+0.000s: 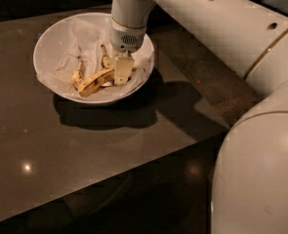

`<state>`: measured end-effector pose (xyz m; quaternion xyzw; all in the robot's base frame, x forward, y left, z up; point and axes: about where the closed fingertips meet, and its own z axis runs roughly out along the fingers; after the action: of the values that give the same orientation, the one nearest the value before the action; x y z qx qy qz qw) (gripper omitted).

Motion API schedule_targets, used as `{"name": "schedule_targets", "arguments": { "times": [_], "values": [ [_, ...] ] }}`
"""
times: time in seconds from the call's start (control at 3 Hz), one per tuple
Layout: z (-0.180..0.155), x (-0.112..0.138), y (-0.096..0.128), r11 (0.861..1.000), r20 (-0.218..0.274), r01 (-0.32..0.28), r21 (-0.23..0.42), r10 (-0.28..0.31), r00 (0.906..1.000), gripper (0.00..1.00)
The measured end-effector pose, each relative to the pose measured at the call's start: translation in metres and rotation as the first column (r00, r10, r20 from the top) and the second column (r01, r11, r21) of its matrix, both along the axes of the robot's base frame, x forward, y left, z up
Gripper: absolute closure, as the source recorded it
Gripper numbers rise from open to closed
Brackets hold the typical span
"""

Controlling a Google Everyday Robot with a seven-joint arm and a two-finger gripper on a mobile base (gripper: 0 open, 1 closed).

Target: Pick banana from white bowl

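The white bowl (51,38), lined with crumpled white paper, stands at the back left of the dark table. The banana (95,80), long, yellow and speckled, lies in the bowl's front part. Two shorter, browner bananas lie beside it, one to the left (77,75) and one behind it (106,60). My gripper (122,72) reaches straight down into the bowl and sits at the banana's right end, touching or nearly touching it. The gripper's body hides that end of the banana.
The dark glossy table (85,145) runs to a front edge low in the view and a right edge next to the bowl. My large white arm (221,28) crosses the upper right, with the robot's body (260,179) at the lower right. A dark floor lies beyond the table.
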<state>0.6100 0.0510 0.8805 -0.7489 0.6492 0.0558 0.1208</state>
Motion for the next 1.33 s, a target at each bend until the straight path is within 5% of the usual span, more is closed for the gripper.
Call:
{"name": "schedule_targets", "arguments": {
  "times": [0.67,1.33],
  "values": [
    [-0.003,-0.002,-0.004,1.0,-0.001,0.01,-0.008,-0.01,1.0,0.99],
    [0.018,-0.008,-0.005,1.0,0.038,-0.007,0.022,0.006,0.9993,1.0]
  ]
}}
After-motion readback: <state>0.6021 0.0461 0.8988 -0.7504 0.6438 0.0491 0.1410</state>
